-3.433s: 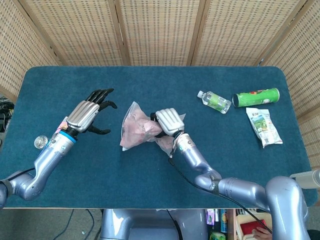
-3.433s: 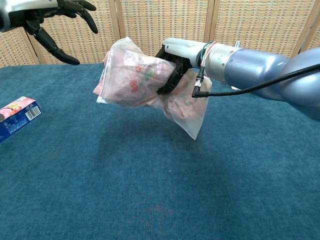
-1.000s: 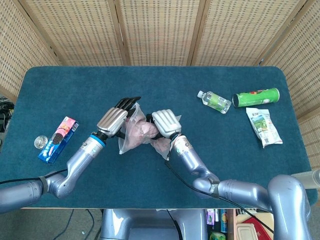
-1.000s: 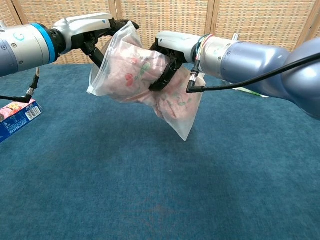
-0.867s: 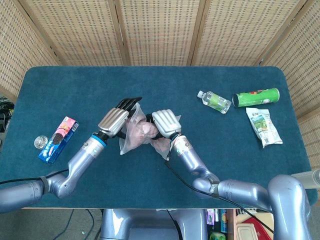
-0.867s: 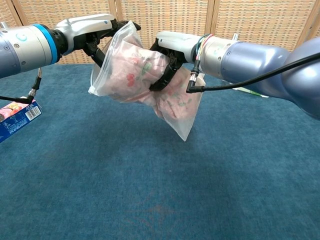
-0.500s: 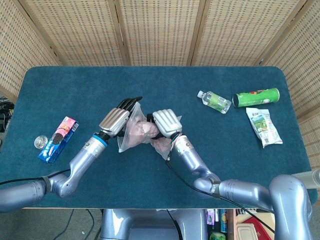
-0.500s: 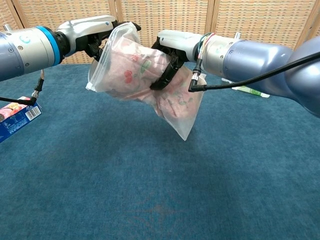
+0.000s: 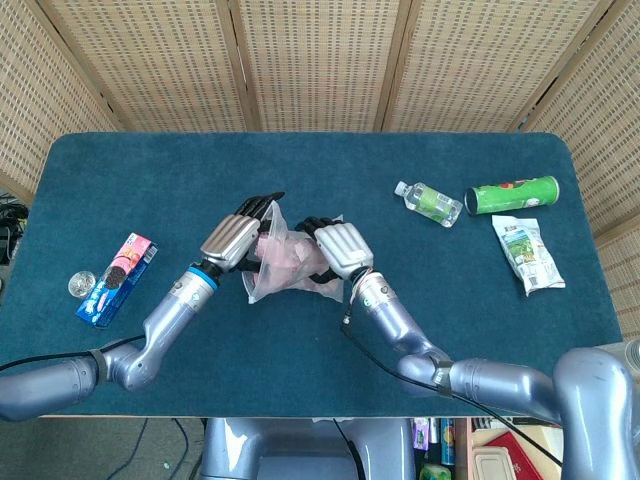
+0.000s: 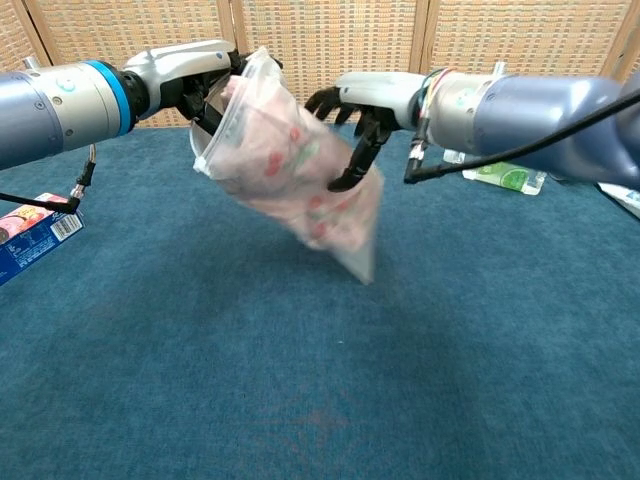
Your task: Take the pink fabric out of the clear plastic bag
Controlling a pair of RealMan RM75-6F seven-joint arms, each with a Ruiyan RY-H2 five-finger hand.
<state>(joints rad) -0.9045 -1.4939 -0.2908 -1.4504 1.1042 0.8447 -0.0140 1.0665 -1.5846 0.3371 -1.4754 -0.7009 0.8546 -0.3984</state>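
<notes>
1. Since half a second ago the right hand [image 10: 352, 122] has loosened: its fingers, which wrapped the middle of the clear plastic bag [image 10: 300, 170], now stand spread and curved, with only the fingertips [image 10: 340, 183] against the bag's side.
2. With that grip eased, the bag hangs longer and slants down from the left hand [image 10: 195, 75] to a low corner beneath the right hand, clear of the worktop [image 10: 300, 400].
3. At the bag's upper end the left hand holds the mouth, its fingers closed on the plastic rim; in the head view this hand [image 9: 232, 240] sits just beside the bag [image 9: 285, 262] on its outer side.
4. Inside the bag lies the pink fabric [image 10: 290, 150], bunched between the two hands; red and green printed marks show on it, too blurred to make out.
5. Outward of the left hand, well apart, a blue and pink cookie box [image 9: 117, 280] lies on the worktop with a small clear round object [image 9: 81, 285] near it; its print is too small to read.
6. Outward of the right hand, well apart, lie a plastic bottle [image 9: 429, 202] with a green label, a green can [image 9: 513, 194] on its side and a white and green snack packet [image 9: 527, 253]; no writing on them is legible.
</notes>
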